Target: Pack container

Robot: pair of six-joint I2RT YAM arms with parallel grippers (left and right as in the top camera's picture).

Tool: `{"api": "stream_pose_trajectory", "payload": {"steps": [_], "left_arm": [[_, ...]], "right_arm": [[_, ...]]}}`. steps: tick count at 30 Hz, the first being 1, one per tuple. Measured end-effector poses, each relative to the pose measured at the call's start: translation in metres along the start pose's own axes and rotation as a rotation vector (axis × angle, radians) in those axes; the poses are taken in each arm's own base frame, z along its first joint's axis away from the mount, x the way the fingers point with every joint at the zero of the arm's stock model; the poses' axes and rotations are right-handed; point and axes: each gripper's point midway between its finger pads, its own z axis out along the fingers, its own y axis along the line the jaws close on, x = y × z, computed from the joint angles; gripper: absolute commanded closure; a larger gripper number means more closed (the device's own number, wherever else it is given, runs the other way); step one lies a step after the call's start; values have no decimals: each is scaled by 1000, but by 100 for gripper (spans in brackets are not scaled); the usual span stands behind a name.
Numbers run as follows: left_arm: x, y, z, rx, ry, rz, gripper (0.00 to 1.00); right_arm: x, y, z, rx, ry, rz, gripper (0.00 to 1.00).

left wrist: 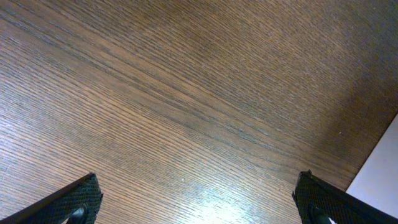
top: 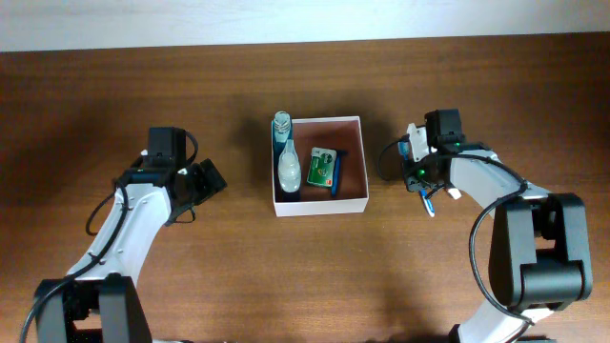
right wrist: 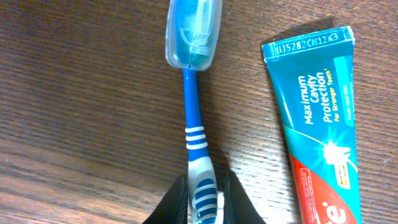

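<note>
Right under your right wrist camera, the right gripper [right wrist: 202,202] pinches the toothbrush [right wrist: 194,124] by its handle, with the capped head pointing away from the fingers. The toothpaste tube [right wrist: 320,124] lies just beside it on the table [right wrist: 81,112], not touching. The container [top: 321,207] sits to that gripper's left, between your two arms, with bare wood all round its walls. A bottle [top: 289,167] lies along its left wall beside a green packet [top: 322,167], and the right part shows open floor. Your left gripper [left wrist: 199,205] hangs spread wide over wood, arm bent, well apart from the container.
</note>
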Motion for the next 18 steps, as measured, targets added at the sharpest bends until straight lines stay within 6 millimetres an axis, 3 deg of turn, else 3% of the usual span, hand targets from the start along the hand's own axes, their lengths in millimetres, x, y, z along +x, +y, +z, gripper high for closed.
{"api": "stream_pose_trajectory", "payload": {"steps": [8, 18], "left_arm": [[0, 0, 0, 0, 0, 0, 0], [0, 0, 0, 0, 0, 0, 1]], "right_arm": [[0, 0, 0, -2, 2, 2, 96], [4, 5, -3, -30, 29, 20, 96]]}}
